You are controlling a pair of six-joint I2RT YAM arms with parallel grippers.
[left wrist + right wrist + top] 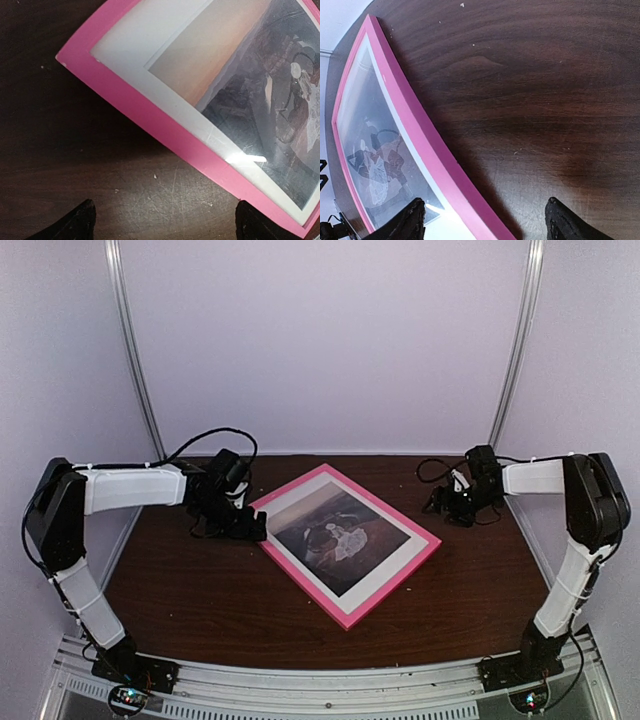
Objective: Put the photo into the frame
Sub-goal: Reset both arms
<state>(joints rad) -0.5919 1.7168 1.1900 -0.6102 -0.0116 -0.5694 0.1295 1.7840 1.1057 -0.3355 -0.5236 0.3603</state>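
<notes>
Just left of the frame [304,564], the left pincer [167,225] stands fully spread with nothing between its fingers, one fingertip close to the pink moulding. The frame lies flat and face up on the table [200,610], turned at an angle. The photo [335,530] sits inside it, bordered by the white window mat [392,558], but the frame still has to be straightened. Right of the frame, the right pincer [485,220] also gapes wide and empty, one finger showing over the frame's edge in its wrist view. How high it hangs I cannot tell. Once the frame is straight, both should lift straight up before drawing away from the frame, so no fingertip catches a corner and skews it.
</notes>
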